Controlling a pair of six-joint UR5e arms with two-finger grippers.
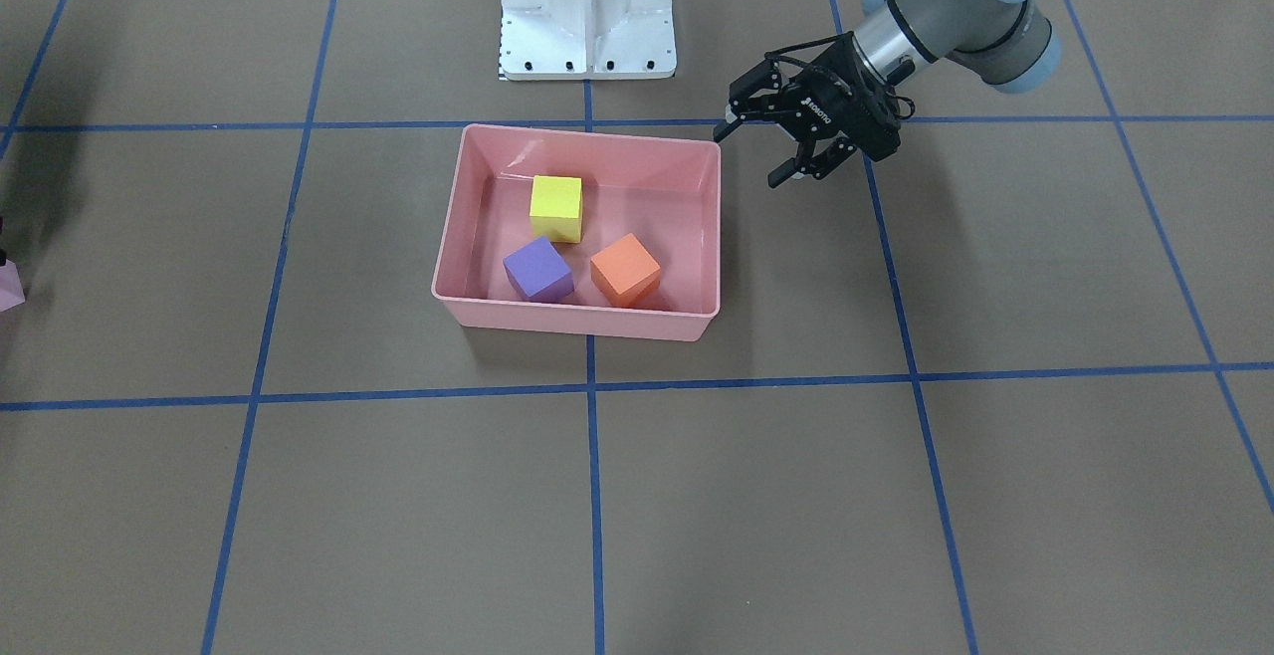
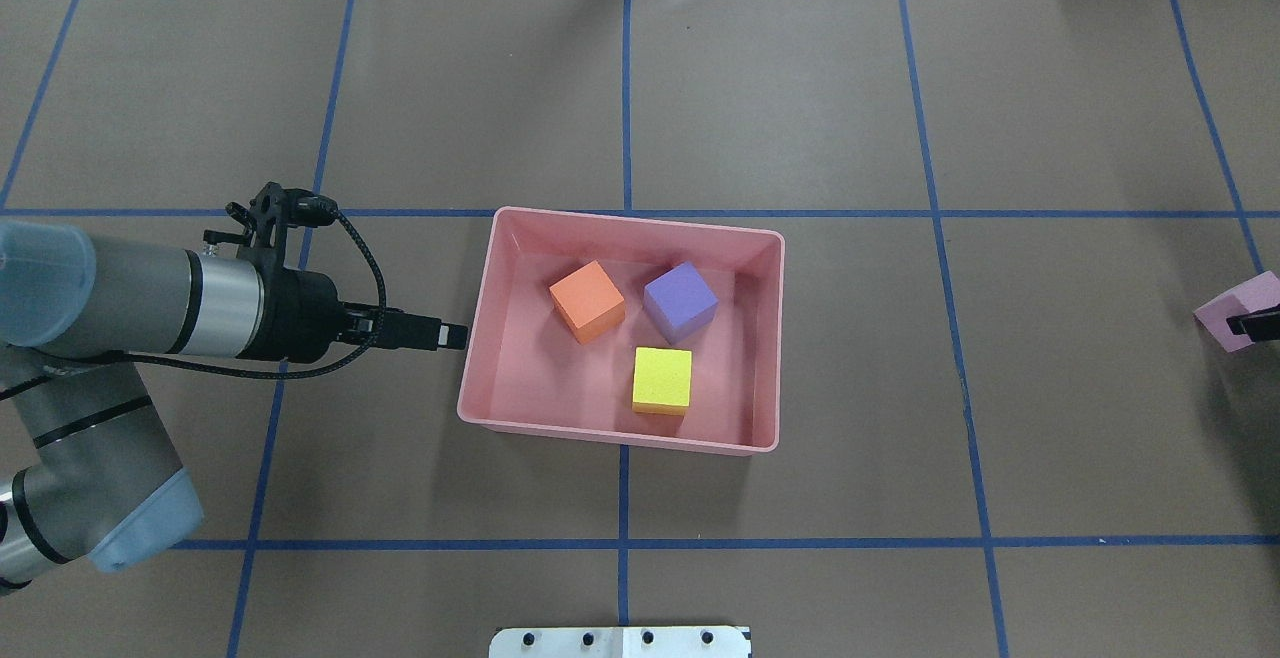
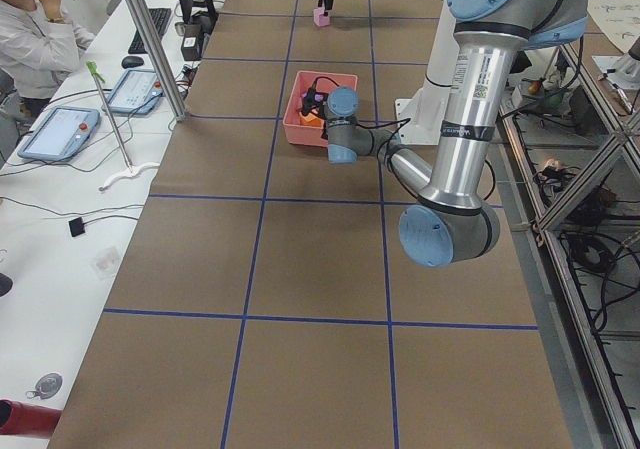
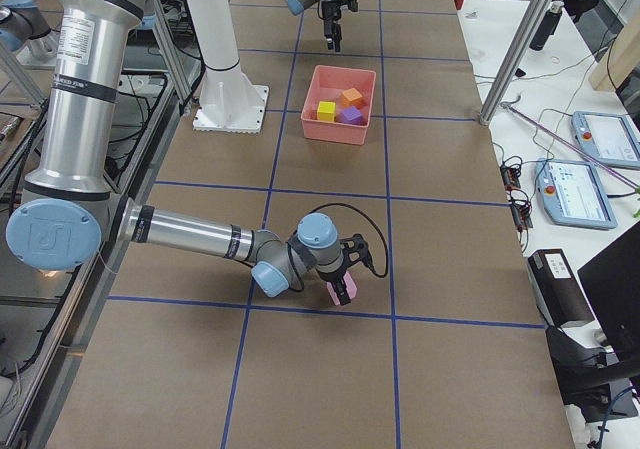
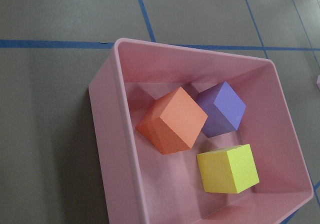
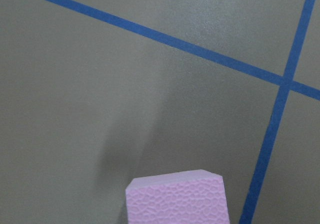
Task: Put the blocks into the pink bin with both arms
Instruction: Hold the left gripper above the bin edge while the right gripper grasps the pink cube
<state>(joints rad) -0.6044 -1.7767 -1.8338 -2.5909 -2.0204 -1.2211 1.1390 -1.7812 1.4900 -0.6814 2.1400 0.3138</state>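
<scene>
Left end effector (image 1: 748,155): spread wide, nothing in it. We see it hanging just beside the bin (image 2: 470,418), at the short wall that faces the bench's left end, fingers aimed at the bin. It's so close to the rim that we can't tell if a fingertip touches. The left arm (image 2: 130,303) runs back from there roughly level, toward the left end of the bench (image 2: 800,88).

Right end effector (image 4: 345,277): spread wide at the pink cube (image 6: 177,200), not gripping it yet. That's way over by the bench's right end, well apart from the bin. We honestly can't tell if the cube sits on the bench or is just off it. The right arm (image 4: 190,231) lies low and stretched out along the bench behind it.

The bin sits around the middle of the bench, straight out from the white base (image 1: 587,8), which stands at the robot-side edge. Three cubes are inside, all flat on the bin floor:
- orange cube (image 2: 587,301) in the half away from the robot, nearest the left end effector
- purple cube (image 2: 680,300) just beside it, a small gap between them
- yellow cube (image 2: 662,379) nearer the robot-side wall, just beside the purple one

So that's three in the bin, and the pink one is outside.
</scene>
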